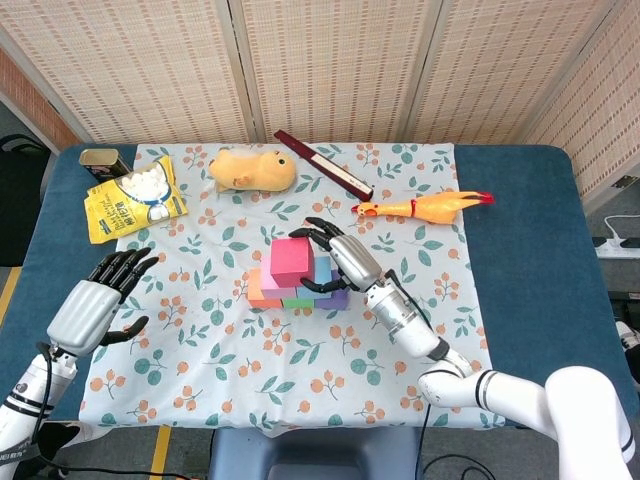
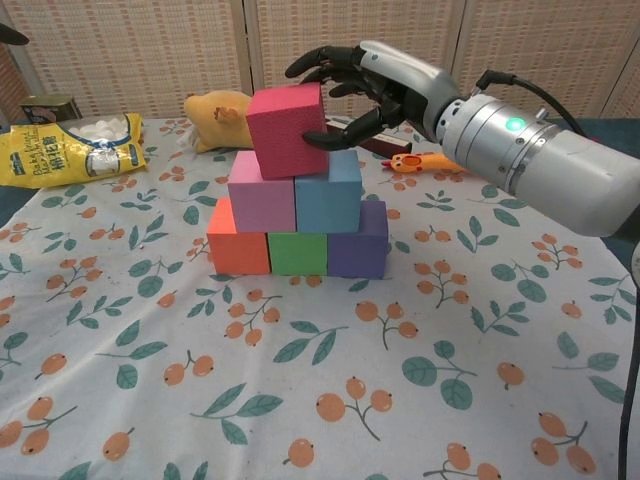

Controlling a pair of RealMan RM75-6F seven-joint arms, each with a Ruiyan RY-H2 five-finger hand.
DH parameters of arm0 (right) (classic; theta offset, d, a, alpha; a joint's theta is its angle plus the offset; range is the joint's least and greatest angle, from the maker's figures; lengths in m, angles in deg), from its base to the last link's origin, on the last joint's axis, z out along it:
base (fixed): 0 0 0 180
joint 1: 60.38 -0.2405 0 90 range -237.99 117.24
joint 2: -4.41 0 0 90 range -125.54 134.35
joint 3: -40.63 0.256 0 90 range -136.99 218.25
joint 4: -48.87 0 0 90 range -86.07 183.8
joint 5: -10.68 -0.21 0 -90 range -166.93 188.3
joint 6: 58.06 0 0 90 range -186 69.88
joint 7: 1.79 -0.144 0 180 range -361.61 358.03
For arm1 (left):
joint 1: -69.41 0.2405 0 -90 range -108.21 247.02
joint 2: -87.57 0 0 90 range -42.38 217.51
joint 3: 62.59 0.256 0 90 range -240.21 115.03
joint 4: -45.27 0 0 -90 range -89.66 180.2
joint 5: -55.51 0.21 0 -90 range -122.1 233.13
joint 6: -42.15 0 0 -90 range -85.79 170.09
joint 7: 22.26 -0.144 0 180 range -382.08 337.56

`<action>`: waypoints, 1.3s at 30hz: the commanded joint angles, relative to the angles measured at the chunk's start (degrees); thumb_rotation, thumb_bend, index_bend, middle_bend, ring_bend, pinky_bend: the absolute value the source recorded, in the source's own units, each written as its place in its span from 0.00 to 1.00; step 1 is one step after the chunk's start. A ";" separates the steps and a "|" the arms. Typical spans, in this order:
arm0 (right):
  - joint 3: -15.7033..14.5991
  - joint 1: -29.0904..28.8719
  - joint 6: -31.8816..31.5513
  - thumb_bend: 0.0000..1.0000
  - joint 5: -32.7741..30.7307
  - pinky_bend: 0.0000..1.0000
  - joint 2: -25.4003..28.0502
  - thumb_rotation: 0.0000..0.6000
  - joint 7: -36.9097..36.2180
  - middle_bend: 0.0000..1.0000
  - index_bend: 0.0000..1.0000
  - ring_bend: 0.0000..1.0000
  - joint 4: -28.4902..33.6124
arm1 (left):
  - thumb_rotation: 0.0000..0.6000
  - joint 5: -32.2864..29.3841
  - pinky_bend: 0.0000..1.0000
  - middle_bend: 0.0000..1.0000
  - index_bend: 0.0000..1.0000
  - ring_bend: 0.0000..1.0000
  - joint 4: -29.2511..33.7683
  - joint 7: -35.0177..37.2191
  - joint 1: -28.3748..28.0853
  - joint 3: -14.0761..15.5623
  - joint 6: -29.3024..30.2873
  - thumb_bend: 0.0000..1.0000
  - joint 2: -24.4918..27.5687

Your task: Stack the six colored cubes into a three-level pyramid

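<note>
Cubes make up the stack we see on the counter (image 1: 520, 250): an orange cube (image 2: 238, 240), a green cube (image 2: 298, 252) and a purple cube (image 2: 358, 243) in the bottom row, a pink cube (image 2: 260, 192) and a blue cube (image 2: 328, 192) on them, and a magenta cube (image 2: 288, 130) on top, sitting slightly tilted across the pink and blue ones. Our right robot hand (image 2: 372, 82) grasps the magenta cube, fingers over its top and thumb on its front face. Just behind that hand lie a rubber chicken (image 1: 425, 208) and a dark red box (image 1: 322, 164); further to its left are a yellow plush toy (image 1: 252, 170), a snack bag (image 1: 132, 200) and a tin can (image 1: 100, 161). Our left robot hand (image 1: 92, 305) hangs released, fingers apart, well to the left of the stack.
</note>
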State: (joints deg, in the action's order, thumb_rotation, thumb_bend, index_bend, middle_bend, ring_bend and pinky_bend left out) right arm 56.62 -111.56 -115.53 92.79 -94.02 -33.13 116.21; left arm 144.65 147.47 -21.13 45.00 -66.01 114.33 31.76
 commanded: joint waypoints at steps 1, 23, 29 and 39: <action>-0.08 -0.17 0.05 0.20 -0.07 0.11 -0.23 1.00 -0.11 0.26 0.21 0.05 -0.27 | 1.00 0.09 0.09 0.00 0.04 0.00 0.02 0.21 0.05 0.04 -0.10 0.32 0.10; -0.35 -0.13 -0.74 0.20 -0.31 0.11 0.29 1.00 -0.17 0.26 0.16 0.04 0.22 | 1.00 1.16 0.09 0.00 0.03 0.00 0.07 2.06 0.20 0.17 -0.62 0.32 0.57; -0.81 -0.06 -0.38 0.20 -0.33 0.11 0.58 1.00 0.01 0.26 0.16 0.04 0.53 | 1.00 1.20 0.09 0.00 0.03 0.00 0.14 2.44 0.11 0.14 -0.92 0.32 0.67; -0.84 -0.13 -0.14 0.20 -0.72 0.11 0.39 1.00 0.51 0.26 0.16 0.04 0.51 | 1.00 1.33 0.09 0.00 0.02 0.00 0.09 2.94 0.15 0.10 -0.98 0.32 0.75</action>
State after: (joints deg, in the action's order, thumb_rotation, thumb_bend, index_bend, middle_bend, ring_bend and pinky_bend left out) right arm 55.75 -111.66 -115.64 92.10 -93.58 -32.79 116.74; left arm 145.99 147.56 -18.18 45.15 -65.91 113.35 32.51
